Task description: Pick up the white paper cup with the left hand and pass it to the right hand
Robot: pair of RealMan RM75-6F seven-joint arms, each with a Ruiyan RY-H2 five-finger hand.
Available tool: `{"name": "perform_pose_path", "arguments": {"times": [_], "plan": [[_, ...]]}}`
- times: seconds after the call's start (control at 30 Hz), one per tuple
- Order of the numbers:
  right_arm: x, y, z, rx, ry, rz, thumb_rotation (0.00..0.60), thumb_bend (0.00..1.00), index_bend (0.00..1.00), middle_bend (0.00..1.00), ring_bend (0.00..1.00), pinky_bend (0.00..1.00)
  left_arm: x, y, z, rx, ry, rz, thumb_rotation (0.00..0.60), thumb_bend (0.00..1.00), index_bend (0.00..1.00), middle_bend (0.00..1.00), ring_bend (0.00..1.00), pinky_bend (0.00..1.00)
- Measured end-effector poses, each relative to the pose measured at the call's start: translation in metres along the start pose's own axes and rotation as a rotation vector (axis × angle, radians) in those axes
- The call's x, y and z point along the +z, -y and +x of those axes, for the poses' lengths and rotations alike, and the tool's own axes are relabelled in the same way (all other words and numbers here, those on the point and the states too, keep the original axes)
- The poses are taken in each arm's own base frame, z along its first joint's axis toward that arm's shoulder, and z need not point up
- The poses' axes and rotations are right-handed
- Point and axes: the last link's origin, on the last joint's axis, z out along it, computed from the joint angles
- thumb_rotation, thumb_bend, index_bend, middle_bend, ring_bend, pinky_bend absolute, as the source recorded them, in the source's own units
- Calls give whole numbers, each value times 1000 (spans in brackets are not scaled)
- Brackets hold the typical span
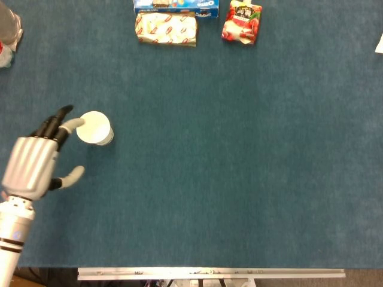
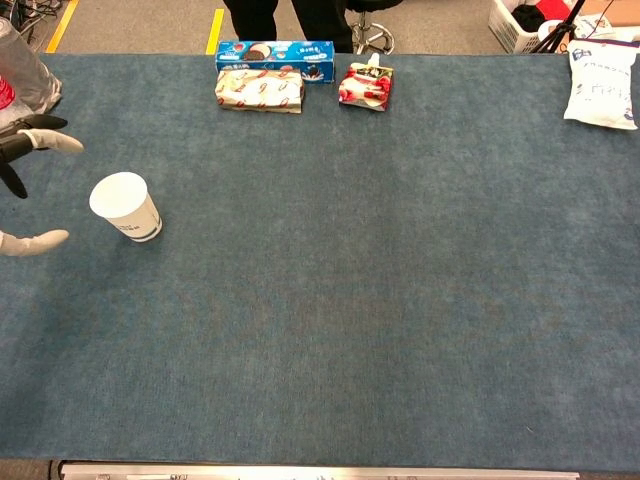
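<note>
While the white paper cup [image 1: 94, 128] stands upright on the surface [image 1: 227, 167] at its left side, the left hand [image 1: 37, 162] is held spread just beside it; thumb and fingers should be closed gently around the wall, lest it be crushed.

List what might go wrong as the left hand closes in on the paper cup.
1. The white paper cup stands upright and free on the cloth; a fingertip of the open left hand already overlaps its rim in the head view, so a nudge could tip it.
2. Thin paper walls may crush under a hard squeeze.
</note>
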Motion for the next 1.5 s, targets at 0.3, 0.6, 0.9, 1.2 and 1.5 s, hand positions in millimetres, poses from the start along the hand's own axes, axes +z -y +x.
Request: {"name": "perform_pose_path", "arguments": {"times": [0.3, 0.6, 0.9, 1.2, 1.5], "plan": [[16, 2, -1, 18, 0, 20, 600, 49, 194, 172, 256, 438, 16, -28, -9, 40, 116, -42, 600, 108, 3, 0, 0, 246], [25, 0, -10, 31, 25, 29, 600, 50, 194, 178, 256, 438, 40, -43, -10, 98, 109, -60, 600, 108, 0, 0, 0, 178], [23, -2, -14, 31, 44, 20, 600, 49, 194, 179, 256, 438, 64, -45, -15, 185, 150, -41, 600, 108, 0, 0, 0, 149], [18, -1, -18, 25, 80, 11, 600, 49, 194, 219, 256, 438, 79, -37, -22, 241, 209, 11, 600, 108, 1, 0, 0, 145], [17, 0, -23, 27, 105, 7, 600, 50, 194, 228, 256, 438, 88, -31, -27, 282, 244, 56, 600, 107, 49, 0, 0, 148]]}}
